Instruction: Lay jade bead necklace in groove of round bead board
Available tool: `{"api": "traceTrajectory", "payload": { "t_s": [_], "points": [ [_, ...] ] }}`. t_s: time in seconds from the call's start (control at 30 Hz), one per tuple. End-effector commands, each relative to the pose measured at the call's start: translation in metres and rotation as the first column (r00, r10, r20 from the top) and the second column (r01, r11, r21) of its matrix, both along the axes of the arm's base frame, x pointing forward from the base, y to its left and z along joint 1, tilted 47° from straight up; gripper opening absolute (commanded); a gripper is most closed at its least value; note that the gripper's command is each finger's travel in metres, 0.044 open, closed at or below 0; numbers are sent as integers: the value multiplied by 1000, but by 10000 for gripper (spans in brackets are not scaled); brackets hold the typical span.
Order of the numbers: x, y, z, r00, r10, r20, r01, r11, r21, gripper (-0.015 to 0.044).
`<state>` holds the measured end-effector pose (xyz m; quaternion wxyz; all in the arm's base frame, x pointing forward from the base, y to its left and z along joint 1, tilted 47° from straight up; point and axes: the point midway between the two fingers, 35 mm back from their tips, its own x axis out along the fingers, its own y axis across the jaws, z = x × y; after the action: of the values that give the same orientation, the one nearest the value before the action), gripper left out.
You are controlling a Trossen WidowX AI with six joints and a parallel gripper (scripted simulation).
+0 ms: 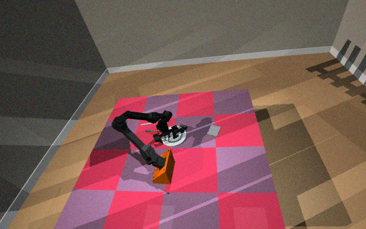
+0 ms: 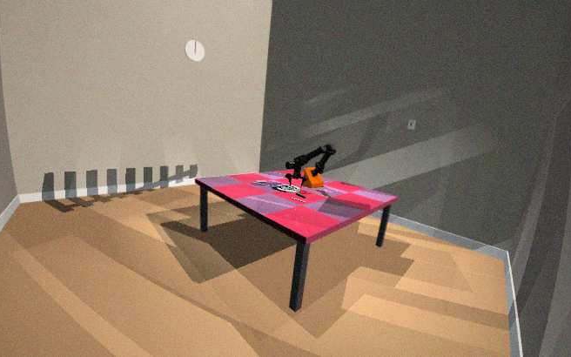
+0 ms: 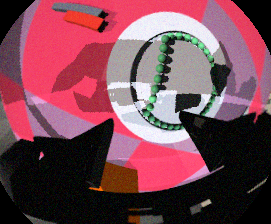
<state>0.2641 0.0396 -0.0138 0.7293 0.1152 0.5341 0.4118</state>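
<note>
The round bead board point(image 1: 176, 144) point(image 3: 151, 24) is white with a dark ring groove and lies flat on the table. The jade bead necklace point(image 3: 160, 58) is a green loop on the board. In the wrist view its top, right and lower beads follow the ring. Its left side runs nearly straight across inside the ring, leaving the left part of the groove bare. Dark shadows cover some right-hand beads. My gripper point(image 2: 296, 184) point(image 3: 147, 117) is open wide and empty, low over the board's near side. One fingertip is by the necklace's lower beads, the other outside the board's edge.
A grey bar point(image 3: 78, 9) and a red bar point(image 3: 84, 21) lie side by side beyond the board's left. A thin white rod point(image 1: 146, 124) point(image 2: 298, 199) lies farther out. A light grey square point(image 1: 213, 130) lies right of the board in the top view. The orange arm base point(image 1: 164, 170) stands nearby.
</note>
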Motion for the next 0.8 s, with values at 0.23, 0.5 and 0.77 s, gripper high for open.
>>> {"api": "traceTrajectory", "payload": {
  "t_s": [0.23, 0.5, 0.77],
  "points": [
    [62, -12, 27, 918, -271, -290, 283, 959, -1, 177],
    [91, -17, 44, 808, -395, -436, 423, 906, -38, 120],
    [93, -5, 33, 808, -395, -437, 423, 906, -37, 120]
  ]
}}
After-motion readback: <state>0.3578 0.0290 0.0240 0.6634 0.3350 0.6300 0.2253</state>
